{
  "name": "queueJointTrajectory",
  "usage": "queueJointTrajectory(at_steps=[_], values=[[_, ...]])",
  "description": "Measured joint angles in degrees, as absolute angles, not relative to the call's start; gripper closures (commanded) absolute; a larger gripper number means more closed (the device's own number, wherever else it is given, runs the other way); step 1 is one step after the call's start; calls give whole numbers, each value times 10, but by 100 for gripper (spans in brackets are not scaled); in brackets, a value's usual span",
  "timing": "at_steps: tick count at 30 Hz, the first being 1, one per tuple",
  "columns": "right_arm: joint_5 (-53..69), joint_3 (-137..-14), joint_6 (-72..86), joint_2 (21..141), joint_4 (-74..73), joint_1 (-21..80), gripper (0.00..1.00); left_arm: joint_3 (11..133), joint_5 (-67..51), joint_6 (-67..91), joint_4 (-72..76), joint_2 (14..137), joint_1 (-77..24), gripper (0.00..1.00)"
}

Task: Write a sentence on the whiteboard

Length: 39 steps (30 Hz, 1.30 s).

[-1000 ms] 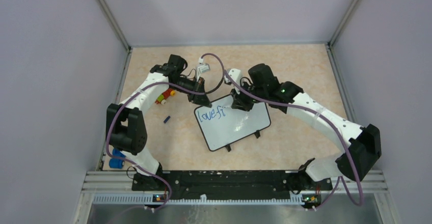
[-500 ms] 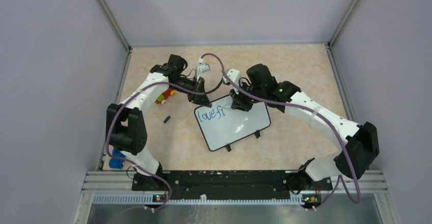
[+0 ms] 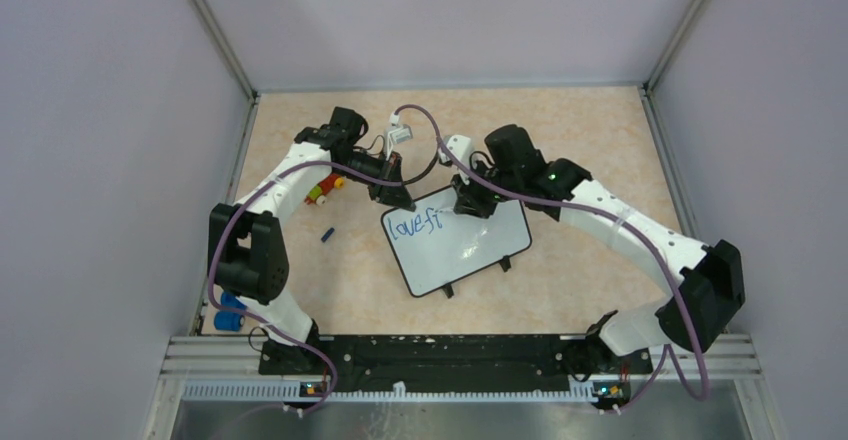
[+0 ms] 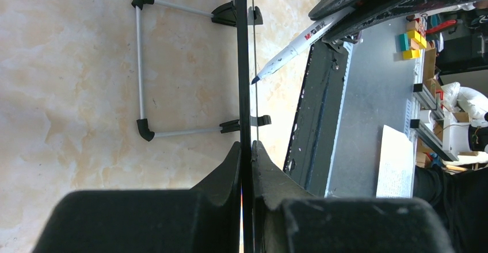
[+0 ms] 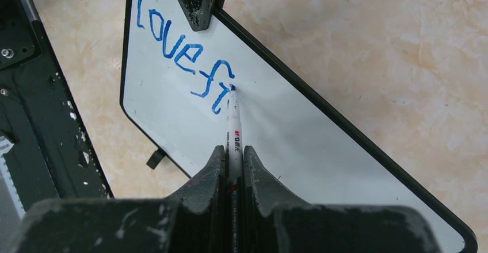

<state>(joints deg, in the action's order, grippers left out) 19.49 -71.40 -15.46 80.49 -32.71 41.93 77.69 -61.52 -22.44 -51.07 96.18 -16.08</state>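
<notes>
The whiteboard point(image 3: 465, 248) lies tilted on the table, black-framed. It also shows in the right wrist view point(image 5: 299, 144) and edge-on in the left wrist view point(image 4: 244, 63). The sentence point(image 3: 414, 225) reads "love fi" in blue; it also shows in the right wrist view point(image 5: 184, 57). My left gripper point(image 3: 398, 196) is shut on the board's far left edge; its jaws point(image 4: 246, 149) clamp the frame. My right gripper point(image 3: 472, 203) is shut on a white marker point(image 5: 233, 132), whose blue tip touches the board at the last letter. The marker also shows in the left wrist view point(image 4: 299, 43).
A blue marker cap point(image 3: 327, 234) lies left of the board. Red and yellow-green small objects point(image 3: 322, 191) lie under the left arm. Blue items point(image 3: 230, 310) sit by the left base. Grey walls enclose the table on three sides.
The right arm shifted slightly; the marker tip stays at the end of "fi". The left gripper and board have not moved.
</notes>
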Motion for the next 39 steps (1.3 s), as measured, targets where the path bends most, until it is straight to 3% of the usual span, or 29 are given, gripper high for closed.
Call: queueJointTrajectory(at_steps=[39], values=[[205, -676, -157, 787, -329, 403, 100, 777, -613, -224, -510, 962, -161, 100]])
